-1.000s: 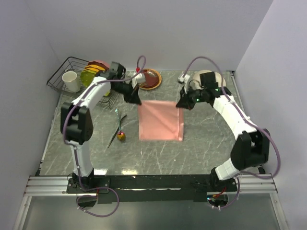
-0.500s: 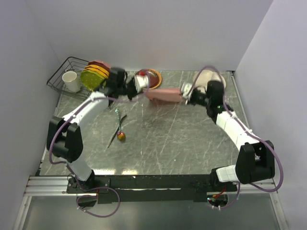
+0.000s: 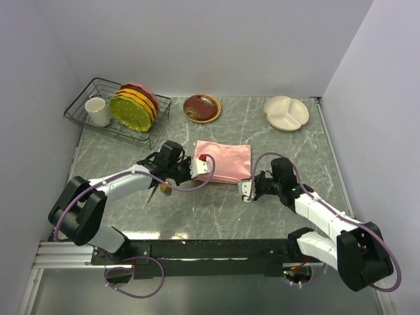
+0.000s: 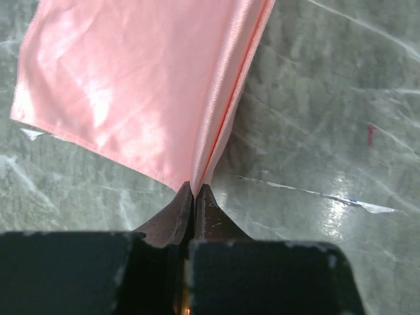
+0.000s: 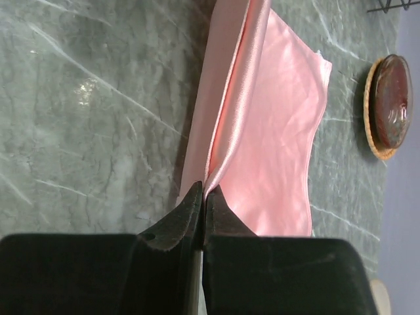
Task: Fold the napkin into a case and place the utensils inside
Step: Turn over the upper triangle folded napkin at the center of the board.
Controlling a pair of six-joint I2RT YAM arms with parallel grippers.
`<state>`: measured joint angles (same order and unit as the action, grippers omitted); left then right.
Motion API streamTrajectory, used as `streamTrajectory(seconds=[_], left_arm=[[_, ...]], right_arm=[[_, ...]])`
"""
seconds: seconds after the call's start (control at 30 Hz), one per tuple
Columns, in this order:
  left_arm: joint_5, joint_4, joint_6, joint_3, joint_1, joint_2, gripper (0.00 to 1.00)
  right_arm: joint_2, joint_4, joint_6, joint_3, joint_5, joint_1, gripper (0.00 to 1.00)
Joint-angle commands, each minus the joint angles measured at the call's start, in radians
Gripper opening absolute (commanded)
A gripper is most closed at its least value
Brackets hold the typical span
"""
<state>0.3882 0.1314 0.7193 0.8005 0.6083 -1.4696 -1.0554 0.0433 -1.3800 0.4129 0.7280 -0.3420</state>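
The salmon-pink napkin [image 3: 226, 161] lies folded into a flat rectangle in the middle of the table. My left gripper [image 3: 195, 176] is shut on its near left corner. My right gripper [image 3: 251, 185] is shut on its near right corner. In the left wrist view the doubled edge of the napkin [image 4: 131, 92] runs straight into the closed left gripper [image 4: 195, 190]. The right wrist view shows the napkin [image 5: 275, 131] with its layered edge pinched in the right gripper [image 5: 205, 191]. Of the utensils, only a gold head [image 3: 165, 188] and part of a dark utensil show under the left arm.
A wire dish rack [image 3: 82, 108] at the back left holds a white cup [image 3: 98, 111] and several coloured plates [image 3: 134, 105]. A brown plate [image 3: 201, 107] sits behind the napkin, and a white divided plate [image 3: 287, 112] at the back right.
Both grippers lifted the napkin's far edge, carried it up and over toward me, and lowered it. The cloth now lies doubled and shorter, with both arms stretched low near the front.
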Motion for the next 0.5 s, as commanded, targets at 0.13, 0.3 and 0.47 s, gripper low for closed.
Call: streamTrajectory(seconds=[0.13,0.3,0.47], left_arm=[[-0.043,0.118,-0.161,0.368,-0.100,-0.054,0.01],[-0.077,0.134,-0.135,0.576,-0.111,-0.118,0.01],[-0.153,0.088,-0.095,0.707,-0.133,-0.245,0.01]], right_arm=[[-0.052,-0.072,0.278,0.260,-0.101,0.096,0.00],[-0.121,-0.100,0.329,0.446,-0.082,0.158,0.00],[-0.263,-0.174,0.314,0.581,-0.088,0.187,0.00]])
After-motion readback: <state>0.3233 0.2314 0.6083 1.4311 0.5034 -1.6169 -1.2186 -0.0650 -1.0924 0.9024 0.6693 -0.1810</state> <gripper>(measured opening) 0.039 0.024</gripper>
